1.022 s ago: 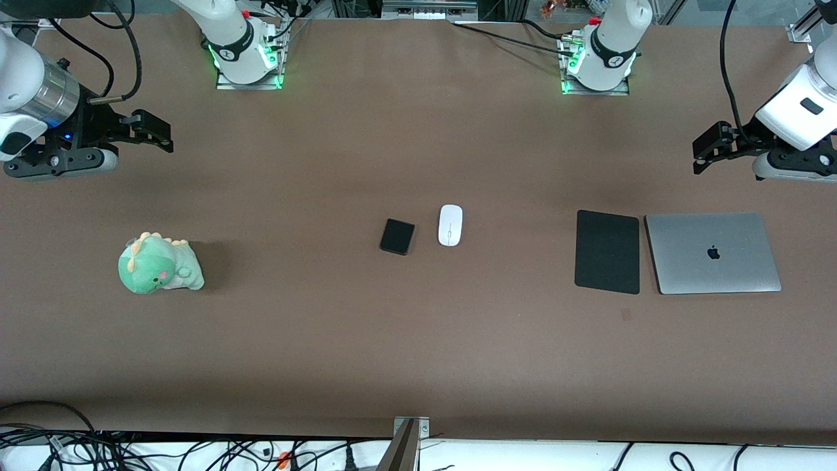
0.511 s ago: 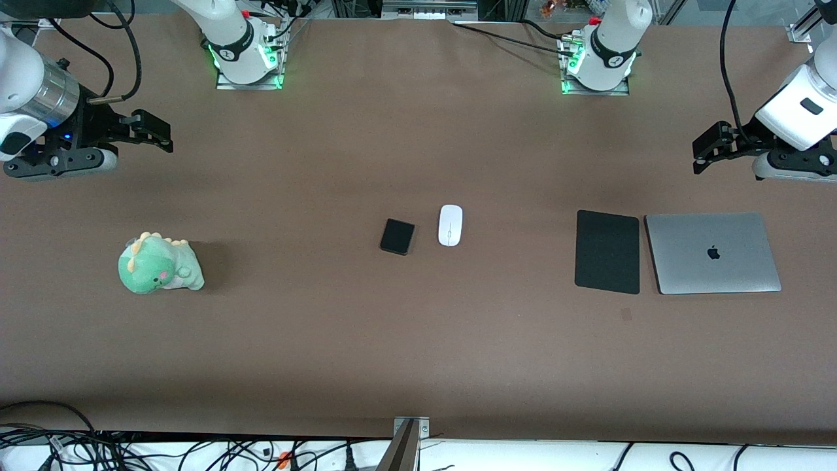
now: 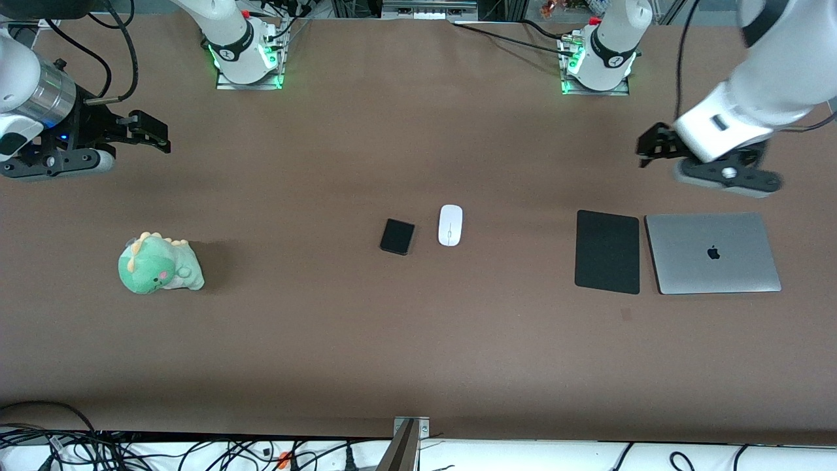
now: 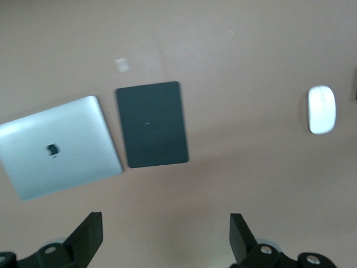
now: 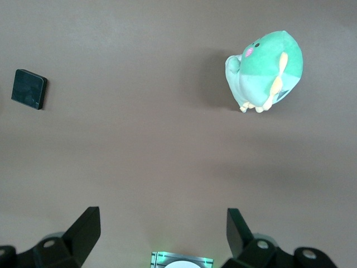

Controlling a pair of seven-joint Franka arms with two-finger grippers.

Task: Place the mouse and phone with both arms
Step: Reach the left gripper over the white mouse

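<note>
The white oval mouse point(image 3: 450, 225) lies at the middle of the brown table, beside the small black phone point(image 3: 397, 236), which lies toward the right arm's end of it. The mouse also shows in the left wrist view point(image 4: 322, 109), and the phone in the right wrist view point(image 5: 28, 89). My left gripper point(image 3: 647, 152) is open and empty, up in the air over bare table by the black mouse pad point(image 3: 607, 251). My right gripper point(image 3: 157, 136) is open and empty, waiting over the table's edge at the right arm's end.
A flat black mouse pad point(image 4: 151, 124) lies beside a closed silver laptop point(image 3: 713, 252) toward the left arm's end. A green plush dinosaur point(image 3: 159, 264) sits toward the right arm's end. The arm bases point(image 3: 243, 52) stand along the table edge farthest from the camera.
My left arm has swung in from the table's end toward the middle, and its gripper is now over the table near the mouse pad. The right arm has barely moved.
</note>
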